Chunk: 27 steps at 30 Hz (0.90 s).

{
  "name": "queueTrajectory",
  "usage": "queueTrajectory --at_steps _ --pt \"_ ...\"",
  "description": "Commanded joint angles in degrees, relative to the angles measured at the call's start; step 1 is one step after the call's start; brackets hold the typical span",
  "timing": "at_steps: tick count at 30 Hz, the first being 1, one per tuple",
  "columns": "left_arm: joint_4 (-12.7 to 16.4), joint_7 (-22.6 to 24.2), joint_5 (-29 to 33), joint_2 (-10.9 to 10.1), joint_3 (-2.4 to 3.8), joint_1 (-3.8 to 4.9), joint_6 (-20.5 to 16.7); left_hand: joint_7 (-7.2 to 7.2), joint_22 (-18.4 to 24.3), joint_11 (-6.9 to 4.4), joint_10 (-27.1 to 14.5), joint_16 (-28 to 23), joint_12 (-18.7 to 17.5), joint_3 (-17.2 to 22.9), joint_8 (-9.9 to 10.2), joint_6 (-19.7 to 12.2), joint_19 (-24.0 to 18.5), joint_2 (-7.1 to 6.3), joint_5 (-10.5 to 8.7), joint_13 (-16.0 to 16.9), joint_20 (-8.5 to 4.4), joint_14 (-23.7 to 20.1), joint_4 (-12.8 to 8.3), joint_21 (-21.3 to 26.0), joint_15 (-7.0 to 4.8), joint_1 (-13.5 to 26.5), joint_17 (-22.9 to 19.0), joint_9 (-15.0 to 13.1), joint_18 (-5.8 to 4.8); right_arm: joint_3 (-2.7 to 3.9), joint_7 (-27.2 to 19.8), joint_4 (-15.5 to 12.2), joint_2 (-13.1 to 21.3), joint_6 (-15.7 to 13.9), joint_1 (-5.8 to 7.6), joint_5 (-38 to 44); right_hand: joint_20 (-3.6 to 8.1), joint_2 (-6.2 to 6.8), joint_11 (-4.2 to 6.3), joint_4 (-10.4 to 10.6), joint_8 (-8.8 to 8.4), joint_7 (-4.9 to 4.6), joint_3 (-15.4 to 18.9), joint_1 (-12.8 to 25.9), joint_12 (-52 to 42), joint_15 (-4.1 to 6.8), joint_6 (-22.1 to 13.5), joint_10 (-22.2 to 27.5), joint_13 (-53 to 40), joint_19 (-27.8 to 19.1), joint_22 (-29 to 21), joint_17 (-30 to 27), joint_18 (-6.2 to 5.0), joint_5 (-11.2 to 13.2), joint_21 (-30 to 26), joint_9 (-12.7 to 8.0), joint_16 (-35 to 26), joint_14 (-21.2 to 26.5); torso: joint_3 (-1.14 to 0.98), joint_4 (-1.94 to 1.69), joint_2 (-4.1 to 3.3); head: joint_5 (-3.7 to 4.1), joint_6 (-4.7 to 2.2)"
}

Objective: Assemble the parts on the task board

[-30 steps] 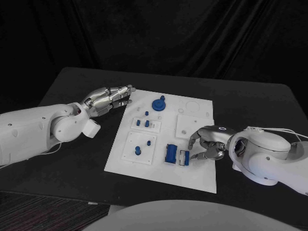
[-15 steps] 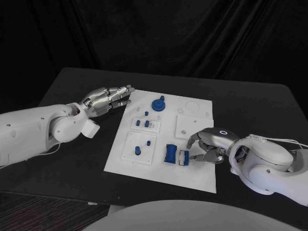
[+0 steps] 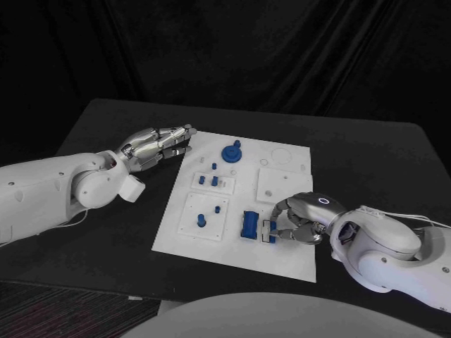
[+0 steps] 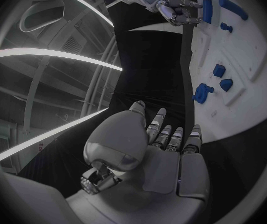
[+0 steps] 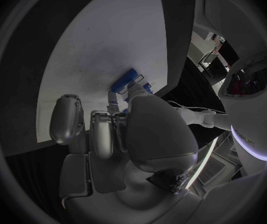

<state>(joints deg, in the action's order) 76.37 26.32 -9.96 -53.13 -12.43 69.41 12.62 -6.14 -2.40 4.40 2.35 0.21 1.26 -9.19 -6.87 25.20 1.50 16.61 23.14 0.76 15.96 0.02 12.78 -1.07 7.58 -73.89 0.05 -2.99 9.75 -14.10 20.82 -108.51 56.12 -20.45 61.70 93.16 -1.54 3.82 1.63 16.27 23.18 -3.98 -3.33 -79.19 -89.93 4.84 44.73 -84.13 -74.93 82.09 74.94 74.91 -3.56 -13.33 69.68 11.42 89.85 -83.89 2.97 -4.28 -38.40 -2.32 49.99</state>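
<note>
Pinching a small blue part point(image 3: 269, 232) at the board point(image 3: 287, 260), the right hand point(image 3: 305, 220) is gripping its stiff, light sides; left hand point(image 3: 156, 146) is open, holding nothing.

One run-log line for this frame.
left hand: idle at task board edge | right hand: fingers on blue part

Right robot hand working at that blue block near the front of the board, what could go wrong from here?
The right robot hand presses fingertips against the blue block near the task board's front edge. A skewed push might jam or tilt the block. The left robot hand hovers near the board's far corner, gripping nothing, so the board may slide. The fingers partly hide the block, making alignment hard to check.
</note>
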Motion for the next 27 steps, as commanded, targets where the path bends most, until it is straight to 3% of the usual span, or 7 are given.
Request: queueTrajectory --at_steps 1,6,12,18,22,27 --pt "0.2 0.5 0.4 0.1 0.06 -0.07 0.6 -0.01 0.0 0.07 0.2 -0.2 0.3 0.3 -0.3 0.6 0.4 -0.04 0.27 0.1 0.06 0.0 0.0 -0.2 0.29 -0.6 -0.1 -0.1 0.63 -0.01 0.9 0.2 -0.2 -2.6 -0.43 0.8 -0.41 -0.24 -0.47 0.2 0.18 -0.08 -0.3 0.7 -0.1 -0.40 0.1 -5.9 -15.1 -0.2 9.4 15.1 -0.70 -0.5 -0.4 -0.1 0.2 -6.1 -0.07 0.02 -0.02 -0.04 0.01" --pt "0.2 0.4 0.4 0.0 0.06 -0.07 0.6 -0.01 0.0 0.06 0.2 -0.2 0.3 0.5 -0.3 0.5 0.5 -0.04 0.44 0.1 0.07 0.0 -0.1 -0.2 0.31 -0.7 -0.1 0.0 0.62 -0.01 0.8 0.4 -0.5 -3.5 -0.75 0.8 -0.52 -0.45 -0.56 0.2 -0.10 -0.15 0.1 2.0 -0.1 -0.50 -0.2 -5.9 -15.1 -0.4 9.3 15.1 -0.78 0.0 -0.8 -0.3 0.2 -6.1 0.00 0.02 -0.07 -0.09 0.01" --pt "0.3 0.3 0.4 0.0 0.06 -0.07 0.7 0.01 0.0 0.05 0.2 -0.2 0.3 0.8 -0.3 0.5 0.5 -0.04 0.84 0.1 0.08 0.0 -0.5 -0.2 0.35 -1.0 -0.1 0.0 0.61 -0.01 1.3 0.4 -0.7 -3.2 -0.88 1.2 -0.61 0.24 -0.58 -0.7 -0.23 -0.11 0.1 0.9 -0.1 -0.55 -0.4 -5.9 -15.1 -0.9 9.0 15.1 -1.02 1.8 -2.0 -0.5 0.2 -6.1 0.03 -0.01 -0.12 0.00 0.01" --pt "0.3 0.2 0.4 0.0 0.06 -0.07 0.7 0.01 0.0 0.05 0.2 -0.2 0.3 0.8 -0.3 0.5 0.5 -0.05 0.97 0.1 0.08 0.0 -0.6 -0.2 0.37 -1.1 -0.1 0.0 0.61 -0.01 2.0 0.2 -0.6 -1.9 -0.94 2.6 -0.55 0.71 -0.37 -3.6 -0.30 0.15 -1.1 -3.6 -0.1 -0.41 -0.5 -5.9 -15.1 -1.4 8.8 15.1 -1.19 0.0 -2.9 -0.6 0.2 -6.1 0.01 -0.08 -0.13 0.08 0.01" --pt "0.2 0.2 0.4 0.0 0.06 -0.08 0.8 0.01 0.0 0.05 0.2 -0.2 0.3 0.8 -0.3 0.5 0.5 -0.05 0.97 0.1 0.08 0.0 -0.6 -0.2 0.37 -1.1 -0.1 0.0 0.61 -0.01 1.8 0.1 -0.2 -2.2 -0.96 3.0 -0.55 0.87 -0.41 -3.4 -0.28 0.08 -1.0 -3.4 -0.1 -0.42 -0.4 -5.9 -15.1 -1.4 8.8 15.1 -1.16 1.0 -2.8 -0.7 0.2 -6.1 0.00 -0.03 -0.09 0.06 0.01" --pt "0.1 0.1 0.4 0.0 0.06 -0.09 0.8 0.01 0.0 0.05 0.2 -0.2 0.3 0.9 -0.3 0.5 0.5 -0.05 1.06 0.1 0.09 0.0 -0.7 -0.2 0.39 -1.1 -0.1 0.0 0.61 0.00 0.5 -1.2 1.1 -5.1 -0.91 3.1 -0.55 0.75 -0.43 -1.7 -0.09 0.05 -0.4 -1.7 -0.1 -0.43 0.0 -5.9 -15.1 -1.0 9.1 15.1 -0.99 2.4 -2.0 -0.7 0.2 -6.1 -0.03 0.02 -0.04 0.15 0.01"
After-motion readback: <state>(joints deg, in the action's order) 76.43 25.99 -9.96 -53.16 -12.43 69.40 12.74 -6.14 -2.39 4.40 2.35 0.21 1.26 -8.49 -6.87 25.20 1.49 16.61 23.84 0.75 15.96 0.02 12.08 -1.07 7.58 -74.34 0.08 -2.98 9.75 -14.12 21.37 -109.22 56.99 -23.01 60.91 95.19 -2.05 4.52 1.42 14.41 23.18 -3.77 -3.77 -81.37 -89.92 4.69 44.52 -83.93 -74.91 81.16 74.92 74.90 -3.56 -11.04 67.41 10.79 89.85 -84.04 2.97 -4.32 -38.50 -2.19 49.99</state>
